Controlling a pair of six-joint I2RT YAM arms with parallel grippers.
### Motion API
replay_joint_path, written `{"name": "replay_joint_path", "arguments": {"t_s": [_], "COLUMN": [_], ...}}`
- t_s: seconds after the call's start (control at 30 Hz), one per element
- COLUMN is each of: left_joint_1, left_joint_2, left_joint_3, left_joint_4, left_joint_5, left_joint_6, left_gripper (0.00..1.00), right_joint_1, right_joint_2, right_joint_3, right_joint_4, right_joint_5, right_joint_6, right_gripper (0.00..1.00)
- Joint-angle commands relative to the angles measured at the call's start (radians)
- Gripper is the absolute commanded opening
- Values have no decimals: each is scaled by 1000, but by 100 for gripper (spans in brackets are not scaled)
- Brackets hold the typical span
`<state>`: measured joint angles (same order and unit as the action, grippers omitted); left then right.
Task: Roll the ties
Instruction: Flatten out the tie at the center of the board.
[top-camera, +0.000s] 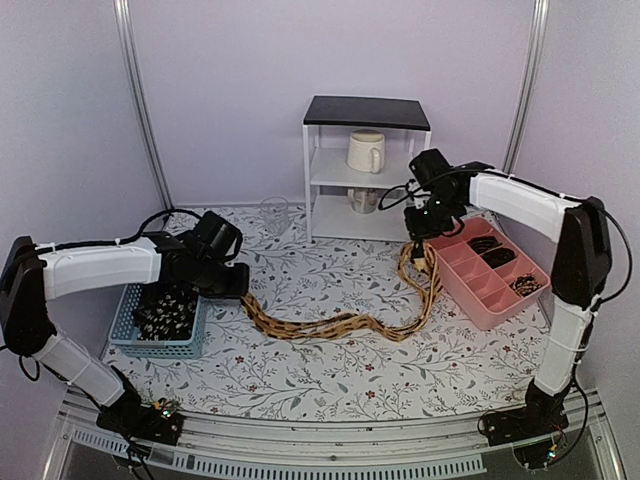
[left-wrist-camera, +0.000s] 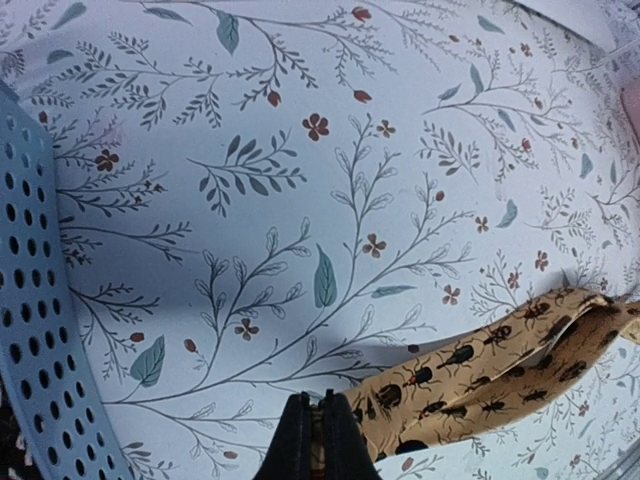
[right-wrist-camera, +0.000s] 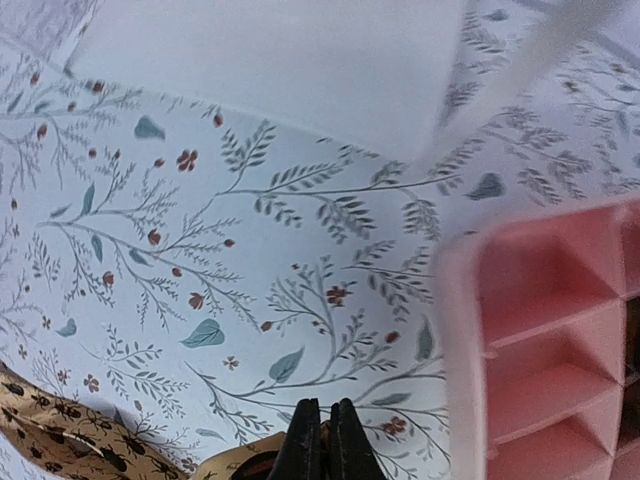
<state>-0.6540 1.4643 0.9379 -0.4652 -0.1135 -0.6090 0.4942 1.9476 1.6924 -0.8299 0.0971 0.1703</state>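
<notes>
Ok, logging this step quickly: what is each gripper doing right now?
Left gripper: closed, pinching the tan tie.
Right gripper: closed on the same tie.

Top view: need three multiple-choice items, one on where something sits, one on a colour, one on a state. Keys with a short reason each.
1. Where is the blue basket?
A. on the left side of the table
B. on the floor
C. inside the pink tray

2. What colour is the shelf's top board?
A. white
B. black
C. pink

3. How does the tan tie lie?
A. rolled up tight
B. folded in the basket
C. unrolled, strung across the table

Keys:
1 A, it sits right by the left arm.
2 B, the board reads black from above.
3 C, it runs long and loose from the left hand to the right hand.
</notes>
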Motion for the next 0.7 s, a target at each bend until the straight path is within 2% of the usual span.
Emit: {"name": "replay_joint_path", "arguments": {"t_s": [0.0,0.1,0.27,0.47,0.67], "left_joint_1": [15,21,25,33,35], "left_joint_2": [-37,-51,-64,-52,-26], "left_joint_3": [35,37,23,-19,-26], "left_joint_4": [-38,-38,-43,-24,-23], "left_joint_5": [-53,-51,-60,-52,-60], "left_joint_6": [15,14,7,10,15], "left_gripper": [0,0,0,0,0], "right_joint_1": [-6,-11,-17,-28,-28], "right_joint_2": [-232,-362,-593,-860,-1023], "right_joint_3": [-96,-189,-400,-687,-881], "right_joint_4": [-53,-101,-174,-145,-125], "right_joint_5": [246,352,410,388,392], "right_joint_6": [233,355,573,775,961], "right_gripper": [0,0,0,0,0]}}
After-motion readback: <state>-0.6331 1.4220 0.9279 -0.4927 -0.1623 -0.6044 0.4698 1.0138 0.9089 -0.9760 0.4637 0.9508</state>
